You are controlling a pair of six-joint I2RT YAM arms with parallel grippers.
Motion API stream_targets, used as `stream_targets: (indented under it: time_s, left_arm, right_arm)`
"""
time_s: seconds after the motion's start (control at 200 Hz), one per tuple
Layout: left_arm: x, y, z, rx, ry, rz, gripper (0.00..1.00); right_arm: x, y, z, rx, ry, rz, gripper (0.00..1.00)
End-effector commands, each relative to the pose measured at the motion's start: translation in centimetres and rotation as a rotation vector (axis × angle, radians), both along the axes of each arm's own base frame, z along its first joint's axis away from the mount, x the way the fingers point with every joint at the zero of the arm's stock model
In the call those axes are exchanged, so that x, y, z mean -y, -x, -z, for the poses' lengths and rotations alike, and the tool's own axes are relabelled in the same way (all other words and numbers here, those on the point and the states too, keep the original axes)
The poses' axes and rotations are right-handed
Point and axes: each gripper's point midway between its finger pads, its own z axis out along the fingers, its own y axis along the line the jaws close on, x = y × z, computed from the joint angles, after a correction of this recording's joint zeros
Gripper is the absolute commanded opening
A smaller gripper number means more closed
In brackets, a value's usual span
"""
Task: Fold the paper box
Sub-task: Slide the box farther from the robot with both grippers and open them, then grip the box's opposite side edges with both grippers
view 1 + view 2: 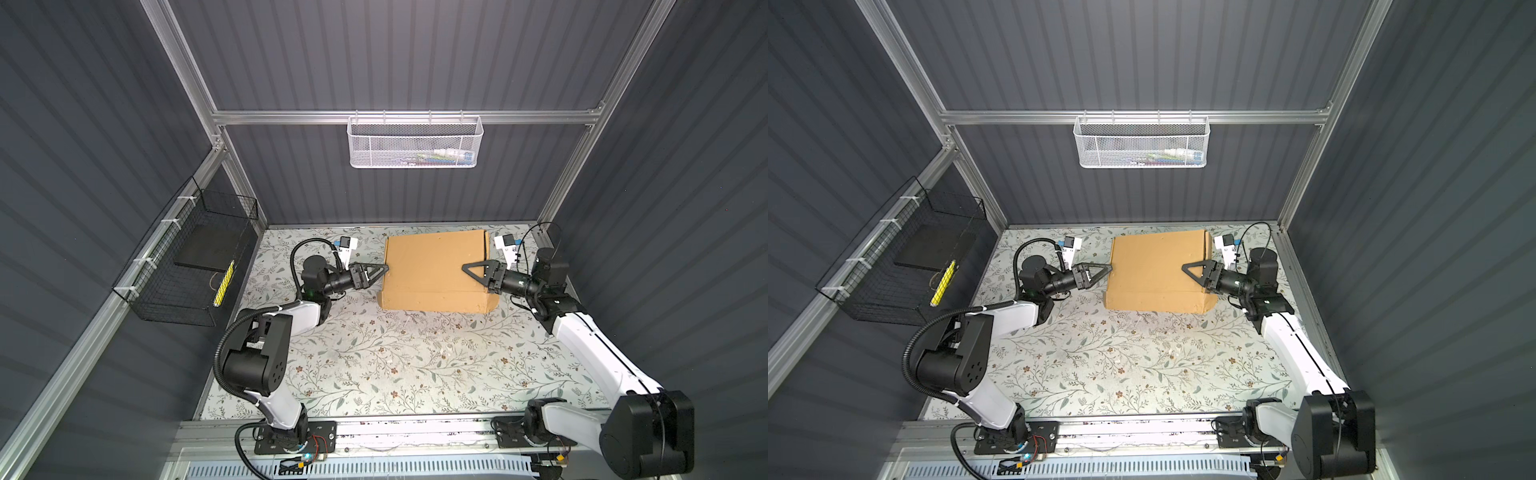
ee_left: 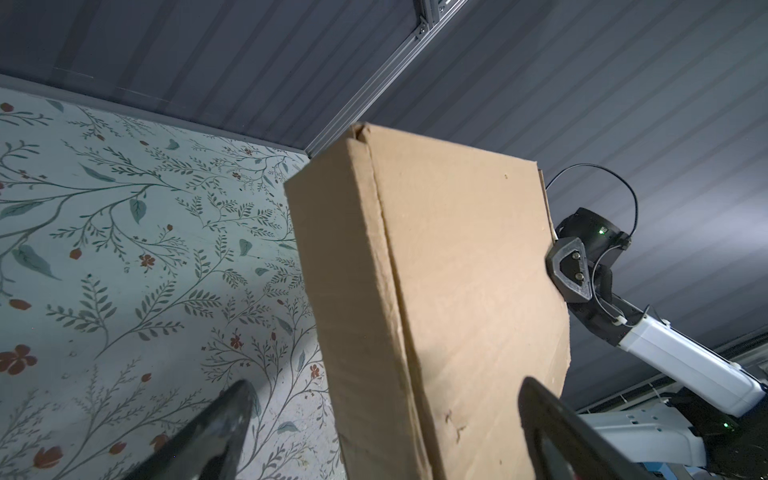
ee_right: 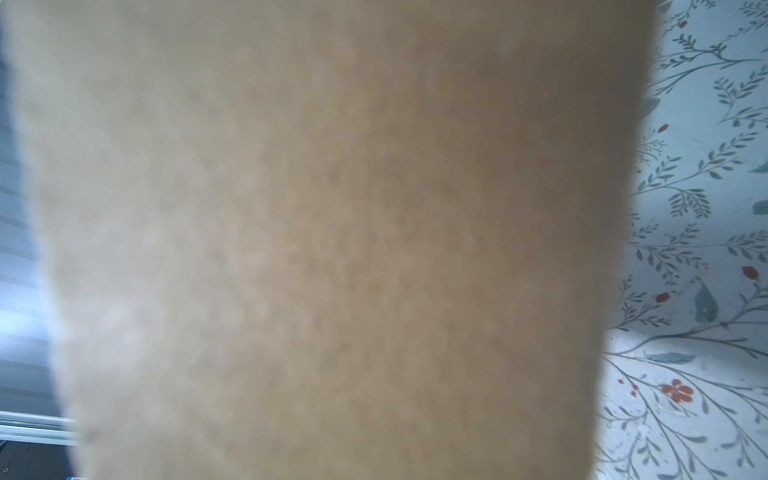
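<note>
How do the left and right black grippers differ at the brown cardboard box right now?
The left gripper stands wide open, straddling the left edge of the brown cardboard box; the right gripper reaches well over the top from the right edge, its closure unclear. Both point inward at mid-length.

Grey ribbed walls (image 1: pixel 395 54), floral tabletop (image 1: pixel 395 365)
</note>
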Motion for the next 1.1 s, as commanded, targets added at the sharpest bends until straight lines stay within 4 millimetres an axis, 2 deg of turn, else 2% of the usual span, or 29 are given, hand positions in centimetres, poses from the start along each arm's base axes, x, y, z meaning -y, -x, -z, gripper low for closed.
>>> stream_targets:
  time_s: [0.0, 0.125, 0.26, 0.635, 1.096]
  left_arm:
    - [0.4, 0.7, -2.1, 0.023, 0.098, 0.069, 1.0]
    - [0.6, 0.6, -2.5, -0.005, 0.179, 0.114, 1.0]
    - [1.2, 0.1, -1.5, -0.055, 0.183, 0.127, 1.0]
    - [3.3, 0.6, -1.9, -0.12, 0.202, 0.195, 0.99]
    - [4.2, 2.1, -3.8, -0.099, 0.205, 0.257, 0.93]
  right_arm:
    - [-0.2, 0.2, -2.5, 0.091, -0.012, -0.038, 0.59]
    - [-0.3, 0.3, -2.6, 0.099, -0.009, -0.046, 0.59]
    - [-0.4, 0.4, -2.8, 0.107, -0.011, -0.057, 0.58]
    - [-0.5, 0.4, -2.9, 0.119, -0.019, -0.075, 0.58]
    - [-0.8, -0.4, -2.1, 0.098, -0.029, -0.098, 0.58]
